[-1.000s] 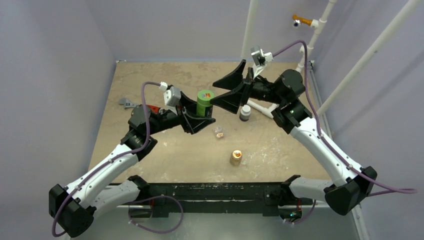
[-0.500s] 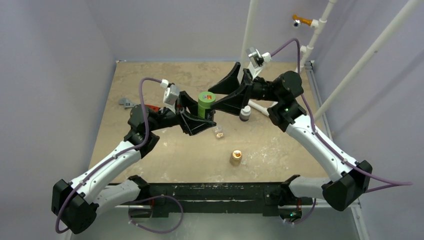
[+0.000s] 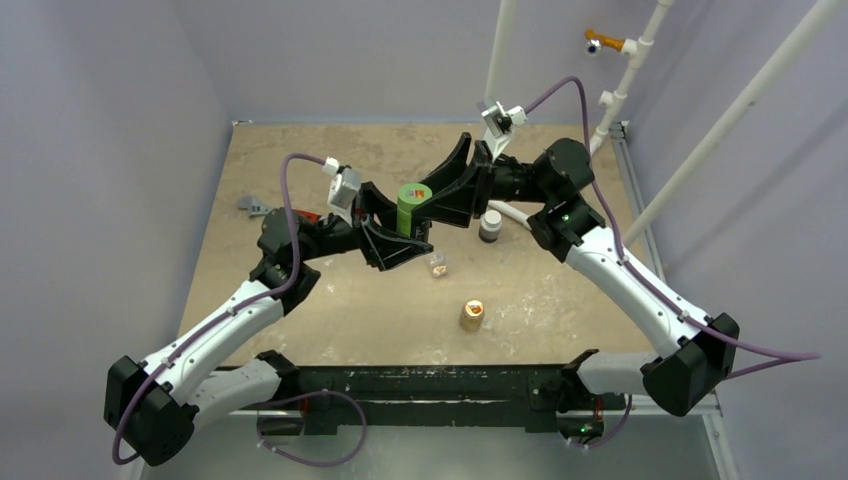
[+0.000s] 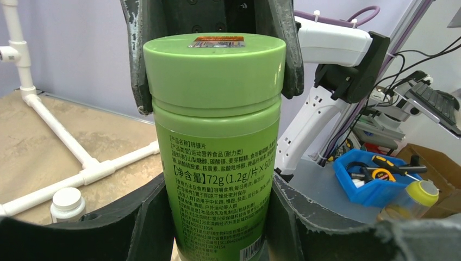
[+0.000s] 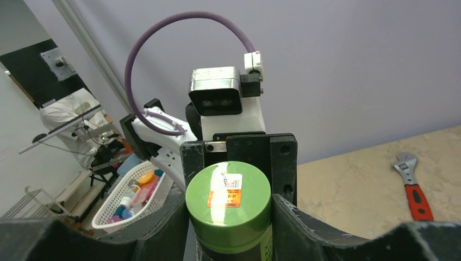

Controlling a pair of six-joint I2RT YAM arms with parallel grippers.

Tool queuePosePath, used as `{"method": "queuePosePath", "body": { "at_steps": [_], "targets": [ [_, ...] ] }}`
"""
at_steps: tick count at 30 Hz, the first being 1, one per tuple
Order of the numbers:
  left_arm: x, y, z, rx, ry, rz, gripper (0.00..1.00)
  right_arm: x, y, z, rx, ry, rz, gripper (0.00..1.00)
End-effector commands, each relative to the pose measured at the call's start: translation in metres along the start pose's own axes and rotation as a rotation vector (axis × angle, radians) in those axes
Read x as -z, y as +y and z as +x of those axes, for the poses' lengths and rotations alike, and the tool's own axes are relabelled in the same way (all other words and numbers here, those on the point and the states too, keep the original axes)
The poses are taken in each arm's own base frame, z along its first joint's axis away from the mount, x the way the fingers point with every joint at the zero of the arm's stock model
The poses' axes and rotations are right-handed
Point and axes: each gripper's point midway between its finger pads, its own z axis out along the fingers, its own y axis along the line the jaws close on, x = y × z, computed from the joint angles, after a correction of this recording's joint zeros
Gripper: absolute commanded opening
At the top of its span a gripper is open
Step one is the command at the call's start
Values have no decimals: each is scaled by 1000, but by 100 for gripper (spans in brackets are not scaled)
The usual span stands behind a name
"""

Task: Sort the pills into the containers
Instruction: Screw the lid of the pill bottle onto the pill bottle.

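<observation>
From above, the transparent case (image 3: pixel 437 265) sits on the scuffed tan table (image 3: pixel 300 160), just beside my left claw (image 3: pixel 405 232). It is too small for me to tell its long axis and shows only a pinkish tint inside. My left wrist view shows that claw clamped on the upright green bottle (image 4: pixel 217 163), cap upward. My right claw (image 4: pixel 217 98) has its fingers against both sides of the cap. From my right wrist I see a lilac wall and a red-handled wrench (image 5: pixel 413 185) lying on the table.

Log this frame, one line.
left gripper: shut on green bottle | right gripper: straddling green cap, grip unclear | cap on
</observation>
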Motion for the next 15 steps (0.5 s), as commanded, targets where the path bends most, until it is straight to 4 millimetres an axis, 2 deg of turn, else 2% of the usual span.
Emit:
{"method": "queuePosePath", "body": {
  "at_steps": [1,5,7,10,15],
  "targets": [
    [-3,-7,-18,-42,-36,29,0,-2,18,-23,75,-44,-12,47],
    [-4,-1,-17,-42,-27,-1,0,-6,14,-20,71,-33,32,32],
    [-3,9,-17,-51,-27,-58,0,-8,8,-17,65,-20,83,26],
    [5,34,-19,-91,-28,-218,0,-9,-9,-14,52,-19,219,16],
    [33,78,-29,-185,-45,-531,0,3,-41,-6,21,-27,501,10]
  ]
}}
